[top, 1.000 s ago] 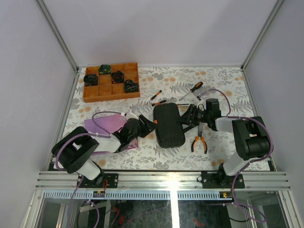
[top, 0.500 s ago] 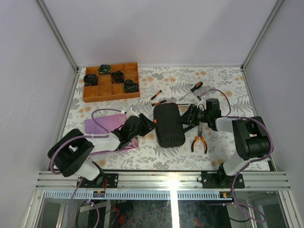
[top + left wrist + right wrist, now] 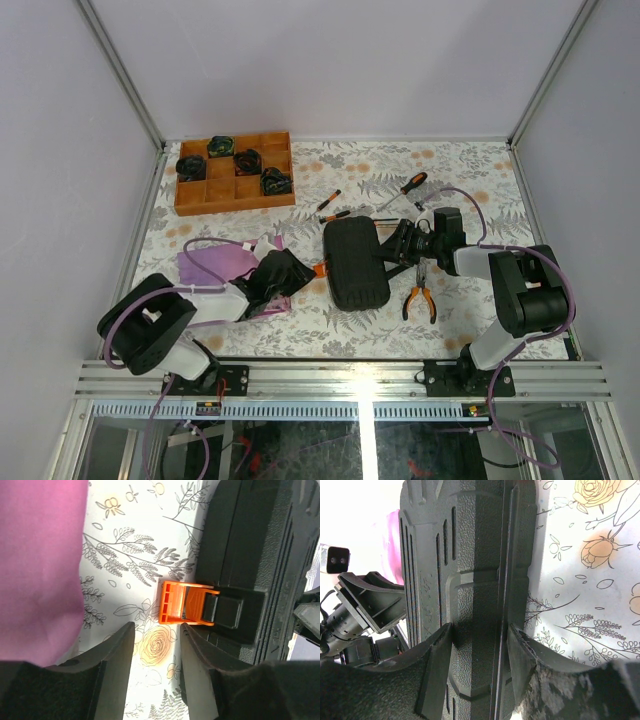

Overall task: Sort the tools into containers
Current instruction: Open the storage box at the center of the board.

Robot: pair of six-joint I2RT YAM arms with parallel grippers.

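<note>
The black tool case (image 3: 355, 262) lies closed in the middle of the table, its lid (image 3: 470, 555) filling the right wrist view. Its orange latch (image 3: 185, 609) sticks out from the left edge (image 3: 320, 268). My left gripper (image 3: 156, 635) is open just short of the latch, with only tablecloth between its fingers. My right gripper (image 3: 479, 635) is part open around the case's right edge (image 3: 393, 250). Orange-handled pliers (image 3: 418, 297) lie right of the case. Three screwdrivers (image 3: 329, 199) (image 3: 335, 215) (image 3: 405, 188) lie behind it.
A purple cloth (image 3: 222, 265) lies under my left arm and fills the left of the wrist view (image 3: 40, 565). A brown wooden tray (image 3: 235, 195) with several dark rolled items stands at the back left. Grey walls close in the table.
My left gripper has drawn back to the left, away from the case, narrowing a little. The orange latch now shows free beside the case. The right gripper and case have not moved.
</note>
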